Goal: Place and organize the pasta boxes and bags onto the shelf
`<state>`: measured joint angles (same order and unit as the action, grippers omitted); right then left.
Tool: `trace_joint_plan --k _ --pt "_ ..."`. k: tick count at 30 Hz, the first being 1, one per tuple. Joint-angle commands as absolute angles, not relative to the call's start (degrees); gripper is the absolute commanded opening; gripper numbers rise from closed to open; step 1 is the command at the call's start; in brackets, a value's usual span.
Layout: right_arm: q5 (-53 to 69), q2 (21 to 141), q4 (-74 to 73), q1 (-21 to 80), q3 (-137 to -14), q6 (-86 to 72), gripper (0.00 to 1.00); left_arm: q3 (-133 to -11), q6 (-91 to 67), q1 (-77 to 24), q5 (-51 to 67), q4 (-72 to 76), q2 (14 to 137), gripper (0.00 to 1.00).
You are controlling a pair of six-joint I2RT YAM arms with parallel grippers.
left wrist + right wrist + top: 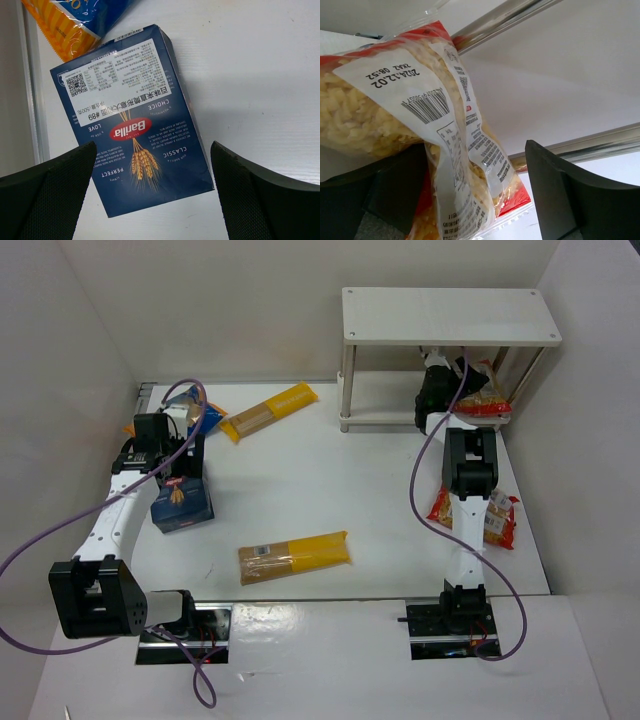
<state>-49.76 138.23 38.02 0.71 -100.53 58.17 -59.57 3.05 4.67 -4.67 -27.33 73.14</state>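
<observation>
The dark blue pasta box (182,502) (132,115) lies flat at the table's left. My left gripper (182,462) (152,200) hovers open just above it, with a finger on either side of its lower end. A red-edged clear bag of short pasta (484,398) (445,140) sits on the lower tier of the white shelf (450,315). My right gripper (440,380) (475,195) is open around it. The bag leans on the left finger (395,185) and stands clear of the right one (565,195). A second red-edged bag (497,520) lies beside the right arm.
A blue-orange bag (195,418) (75,20) lies just behind the blue box. One yellow spaghetti pack (268,412) is at the back centre and another (293,557) at the front centre. White walls enclose the table on the left, back and right. A chrome shelf bar (500,20) runs above the right gripper.
</observation>
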Motion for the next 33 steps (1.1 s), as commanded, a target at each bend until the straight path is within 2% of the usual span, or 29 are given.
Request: trace_joint_plan --k 1,8,18,28,33 --pt "-49.7 133.6 42.7 2.0 -99.9 55.7 0.86 -59.2 3.9 4.4 -4.8 -25.6 73.3 1.00" --pt "-48.6 129.5 41.0 3.8 -93.4 53.3 0.90 -59.2 3.9 4.4 -4.3 -25.6 73.8 1.00" --pt "-45.6 121.8 38.9 9.6 -82.9 50.6 0.90 -59.2 3.9 4.4 -4.3 -25.6 72.8 1.00" --pt "-43.2 110.0 26.0 17.0 -75.7 43.9 0.91 -59.2 3.9 4.4 -3.3 -26.1 72.2 1.00" --pt "-41.7 101.6 11.4 21.6 -71.6 37.8 0.91 -59.2 4.4 4.4 -2.7 -26.6 72.2 1.00"
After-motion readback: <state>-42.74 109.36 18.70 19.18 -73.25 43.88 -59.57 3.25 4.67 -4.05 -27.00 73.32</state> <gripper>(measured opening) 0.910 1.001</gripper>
